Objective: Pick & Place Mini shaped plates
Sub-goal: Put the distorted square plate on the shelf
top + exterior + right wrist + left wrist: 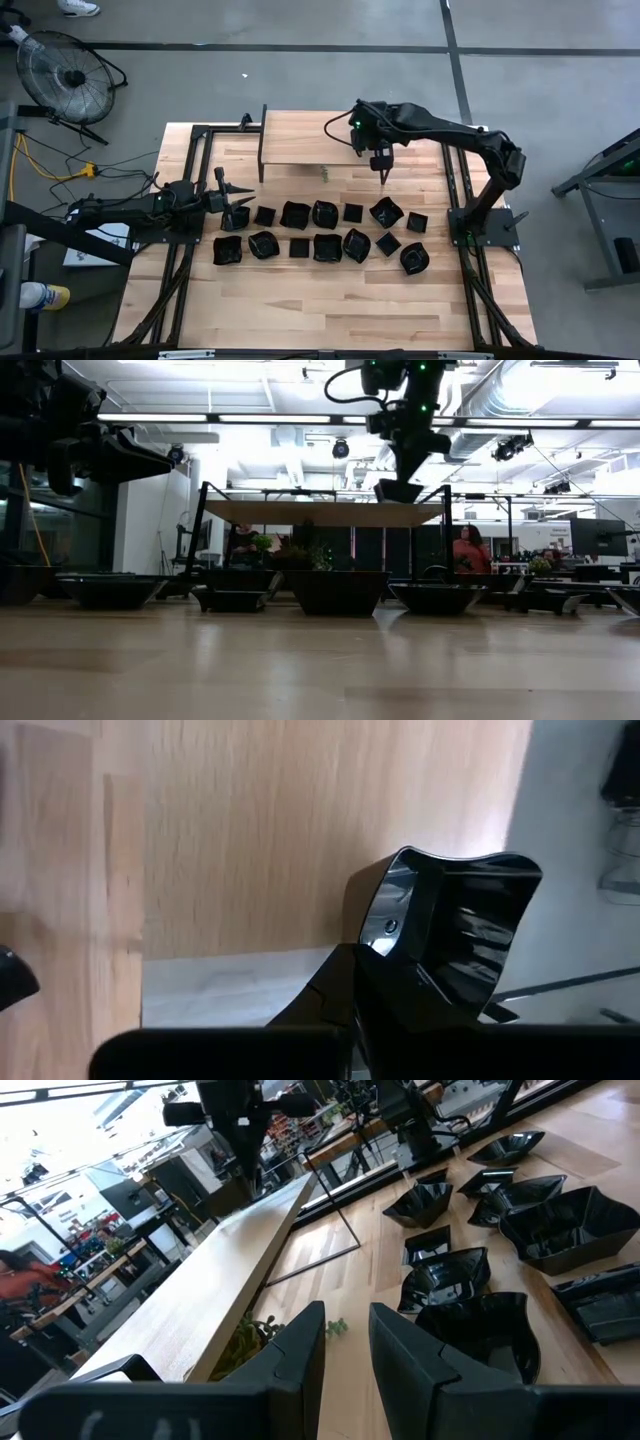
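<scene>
Wooden table (330,290) carries two rows of mini shaped plates (327,246) (glossy black)

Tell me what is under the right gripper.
The right gripper, shut on a plate, hangs over the raised wooden shelf just beyond the rows of plates. The wrist view shows wood and grey floor below; the spot straight beneath is covered by the held plate.

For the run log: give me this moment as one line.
right gripper: shut on mini plate, above shelf | left gripper: open, empty, table's left | other plates: two rows
</scene>
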Controlling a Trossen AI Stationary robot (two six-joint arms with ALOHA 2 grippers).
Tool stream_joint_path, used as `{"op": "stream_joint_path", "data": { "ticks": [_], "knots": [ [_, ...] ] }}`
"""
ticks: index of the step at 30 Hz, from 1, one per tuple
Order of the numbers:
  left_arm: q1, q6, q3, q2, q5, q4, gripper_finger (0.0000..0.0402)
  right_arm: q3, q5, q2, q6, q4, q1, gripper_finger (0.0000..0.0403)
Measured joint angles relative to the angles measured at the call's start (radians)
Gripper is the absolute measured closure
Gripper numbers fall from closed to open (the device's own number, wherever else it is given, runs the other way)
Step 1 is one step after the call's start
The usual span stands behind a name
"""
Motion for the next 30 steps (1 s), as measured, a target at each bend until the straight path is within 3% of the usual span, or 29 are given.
{"op": "stream_joint_path", "data": {
  "ticks": [30],
  "knots": [
    [0.0,0.0,0.0,0.0,-0.003,0.0,0.0323,0.0,-0.059,0.002,0.037,-0.029,0.001,0.0402]
  ]
}}
